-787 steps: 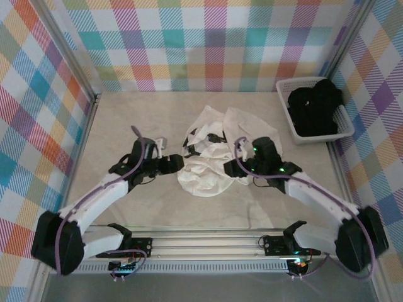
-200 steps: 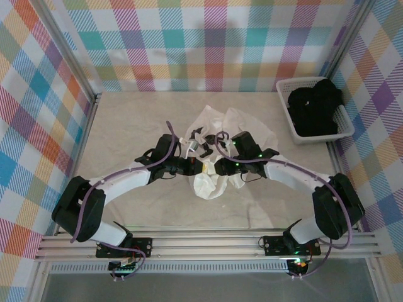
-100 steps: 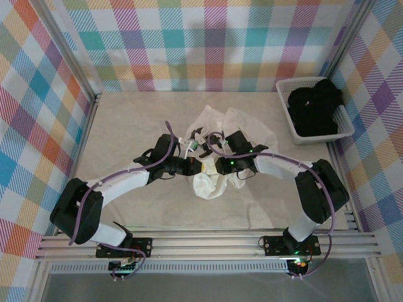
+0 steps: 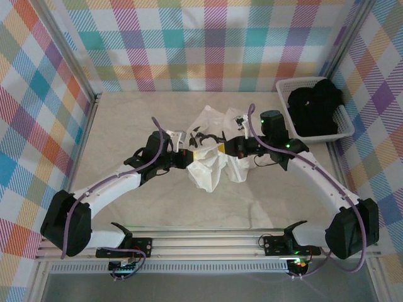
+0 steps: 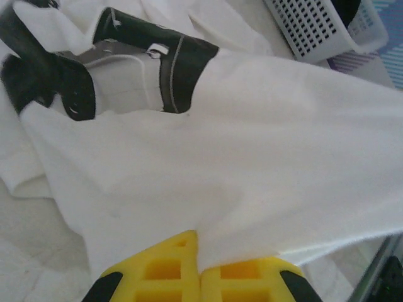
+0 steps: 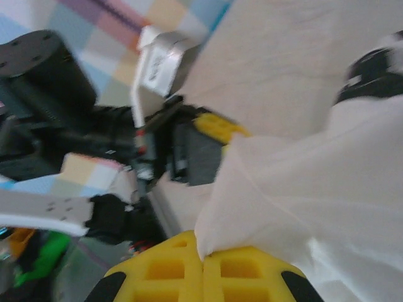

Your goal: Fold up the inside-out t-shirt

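Left gripper (image 4: 191, 155) and right gripper (image 4: 221, 148) each clamp the inside-out t-shirt (image 4: 208, 173), the held edge running left-to-right between them, the crumpled bulk lying far-to-near

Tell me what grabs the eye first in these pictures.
First, the crumpled white t-shirt in the middle of the table. It is pinched from both sides, with the left hand and the right hand both shut on its cloth, close together. Next come the black garment heaped in the white basket at the far right corner, and the bright plaid walls all round.
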`<state>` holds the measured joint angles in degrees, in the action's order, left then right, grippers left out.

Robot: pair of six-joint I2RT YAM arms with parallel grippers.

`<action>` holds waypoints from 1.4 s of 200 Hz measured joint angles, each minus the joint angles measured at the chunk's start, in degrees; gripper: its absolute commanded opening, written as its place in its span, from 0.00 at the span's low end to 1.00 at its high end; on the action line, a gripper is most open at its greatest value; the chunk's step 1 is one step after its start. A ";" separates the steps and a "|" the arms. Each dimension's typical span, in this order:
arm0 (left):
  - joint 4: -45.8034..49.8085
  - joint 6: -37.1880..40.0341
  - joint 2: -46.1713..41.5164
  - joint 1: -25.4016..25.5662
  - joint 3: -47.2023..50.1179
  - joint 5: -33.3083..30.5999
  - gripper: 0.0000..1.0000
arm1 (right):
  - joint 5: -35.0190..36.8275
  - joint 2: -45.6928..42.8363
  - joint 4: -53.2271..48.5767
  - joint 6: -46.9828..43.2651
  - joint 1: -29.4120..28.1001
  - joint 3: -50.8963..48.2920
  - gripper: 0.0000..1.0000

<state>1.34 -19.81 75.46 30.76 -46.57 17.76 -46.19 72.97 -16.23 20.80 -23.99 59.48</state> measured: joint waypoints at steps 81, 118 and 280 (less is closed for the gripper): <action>11.54 1.68 5.01 1.88 -5.60 -19.96 0.50 | -7.67 5.05 8.50 10.73 0.68 -0.02 0.00; 11.15 3.48 -7.52 6.67 1.01 -19.45 0.50 | -7.54 6.10 10.05 12.52 0.72 -0.04 0.00; -1.55 4.26 6.99 10.36 -6.93 -8.63 0.27 | -6.78 6.75 11.04 13.75 0.83 -0.72 0.00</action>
<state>-0.21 -15.55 82.46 41.12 -53.49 9.13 -52.97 79.72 -5.19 34.54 -23.16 58.76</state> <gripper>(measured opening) 0.371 0.041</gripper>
